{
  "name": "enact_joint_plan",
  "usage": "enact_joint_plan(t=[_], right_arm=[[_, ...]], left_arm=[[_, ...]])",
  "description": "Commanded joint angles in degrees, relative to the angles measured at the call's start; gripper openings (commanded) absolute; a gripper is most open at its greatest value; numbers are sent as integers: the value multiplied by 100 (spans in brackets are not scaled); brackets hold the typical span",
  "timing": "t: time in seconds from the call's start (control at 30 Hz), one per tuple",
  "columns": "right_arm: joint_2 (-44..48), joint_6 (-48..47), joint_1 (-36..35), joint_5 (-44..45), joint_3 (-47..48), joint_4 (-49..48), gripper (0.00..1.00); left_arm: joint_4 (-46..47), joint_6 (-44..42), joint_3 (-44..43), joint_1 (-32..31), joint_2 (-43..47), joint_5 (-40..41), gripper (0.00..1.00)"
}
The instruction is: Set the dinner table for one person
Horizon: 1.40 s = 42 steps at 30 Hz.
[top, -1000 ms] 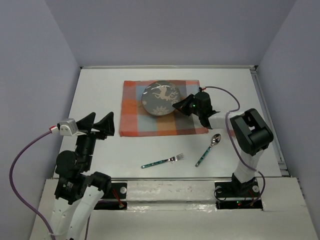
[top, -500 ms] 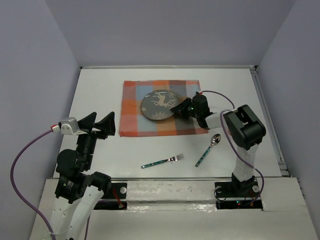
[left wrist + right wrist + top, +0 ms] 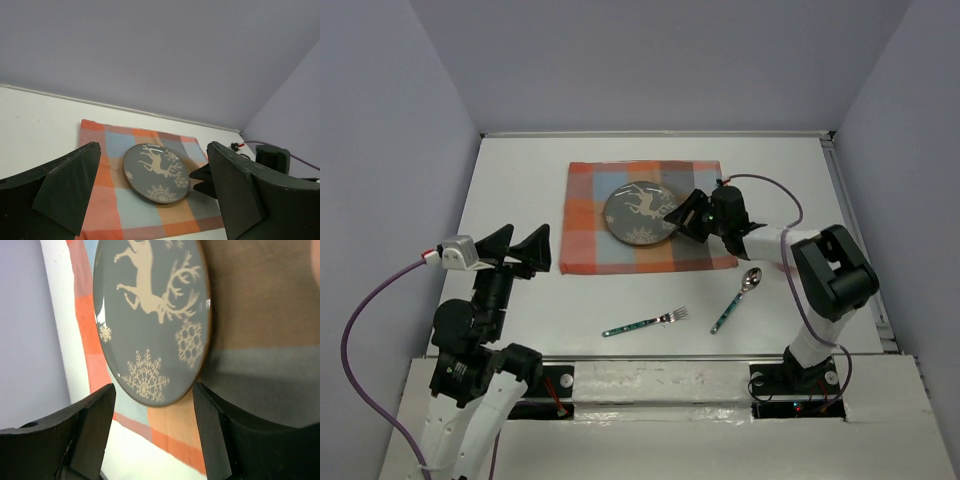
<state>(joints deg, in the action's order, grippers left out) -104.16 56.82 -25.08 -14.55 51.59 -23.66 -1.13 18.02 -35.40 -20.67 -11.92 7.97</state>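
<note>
A grey plate (image 3: pixel 640 215) with a white deer and snowflakes lies flat on the orange-and-grey plaid placemat (image 3: pixel 590 250), which is spread on the white dinner table (image 3: pixel 520 180). My right gripper (image 3: pixel 682 218) is at the plate's right edge, open, and nothing is held. In the right wrist view its fingers (image 3: pixel 205 410) flank the plate's (image 3: pixel 150 315) near rim, over the placemat (image 3: pixel 175 430). My left gripper (image 3: pixel 515 245) hovers open at the left, beyond the placemat's left edge. Between its tips (image 3: pixel 154 150) the plate (image 3: pixel 156 172) shows in the distance.
A fork (image 3: pixel 645 324) with a teal handle lies on the table in front of the placemat. A matching spoon (image 3: pixel 735 300) lies to its right, near the right arm. The right arm's cable (image 3: pixel 770 190) loops over the table right of the placemat.
My right gripper, shut on the tilted plate a second ago, brought it down and slightly forward onto the placemat, then opened and let go. The left arm has not moved.
</note>
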Motion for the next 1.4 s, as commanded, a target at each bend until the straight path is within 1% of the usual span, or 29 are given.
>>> enact_joint_plan(t=[0.0,0.03,0.07,0.13,0.17,0.2,0.23,0.27,0.3,0.33,0.47,0.6,0.67,0.7,0.73,0.77,0.8,0.87,0.9,0.93,0.97,1.03,1.07,1.1,1.13,1.17,1.2,1.33,1.37], right_arm=[[1168,-1092,12,670,-70,1158,68],[1631,-1416,12,1046,-88,1388,67],[1897,-1567,12,1346,-71,1904,66],[2441,-2024,82,2049,-79,2338,64],[2940,-2182,82,2731,-53,2679,63],[3154,-2445,282,3060,-18,3187,60],[3348,-2552,406,3359,26,3410,59],[3654,-2666,529,3823,113,3830,57],[3657,-2763,661,4036,158,3834,57],[3857,-2912,932,4221,202,4164,56],[4017,-3115,1575,4416,307,4711,54],[3991,-3089,1681,4645,264,4993,51],[4044,-3089,1682,4540,228,4977,50],[4026,-3150,1682,4148,246,4802,46],[3965,-3403,1682,3857,298,4635,46],[3721,-3475,1682,3584,368,4503,45],[3519,-3537,1682,3025,508,4354,39],[3053,-3590,1682,2590,1079,4317,33],[2624,-3616,1682,2284,1229,4100,23],[2411,-3634,1682,2150,1370,3967,20],[1965,-3643,1682,1958,1667,3766,17],[1454,-3678,1560,1850,2046,3711,12],[1199,-3721,1559,1833,2491,3702,11],[953,-3765,1489,1798,2713,3667,11],[445,-3835,1419,1763,3151,3649,11],[179,-3871,1418,1762,3373,3641,12],[-311,-3897,1418,1745,3584,3623,13],[-1175,-4020,1418,1771,4533,3632,15],[-1542,-4038,1418,1780,4700,3649,16]], left_arm=[[271,-80,-11,-52,155,-58,99],[271,-79,-11,-95,199,-58,99],[271,-88,-20,-113,234,-50,99],[262,-80,-11,-165,295,-32,99],[245,-88,-11,-192,365,-15,99],[236,-88,-20,-253,392,-6,99],[236,-97,-11,-280,436,3,99],[227,-97,-11,-315,489,29,99],[218,-97,-11,-350,524,38,99],[209,-97,-11,-420,550,56,99],[192,-106,-20,-587,647,126,99],[165,-106,-20,-745,674,179,99],[157,-106,-20,-807,674,196,99],[165,-97,-20,-816,682,196,99],[165,-97,-20,-834,674,188,99],[165,-97,-20,-843,656,188,99],[165,-88,-20,-843,639,188,99],[157,-97,-20,-851,612,179,99],[157,-88,-20,-851,586,188,99],[157,-80,-11,-851,577,179,99],[157,-88,-20,-851,542,188,99],[157,-88,-20,-843,498,196,99],[157,-88,-20,-851,454,196,99],[157,-88,-20,-843,428,205,99],[148,-97,-29,-834,358,205,99],[148,-106,-37,-843,323,205,99],[148,-115,-46,-834,296,205,99],[139,-132,-46,-816,155,232,99],[130,-132,-46,-816,103,232,99]])
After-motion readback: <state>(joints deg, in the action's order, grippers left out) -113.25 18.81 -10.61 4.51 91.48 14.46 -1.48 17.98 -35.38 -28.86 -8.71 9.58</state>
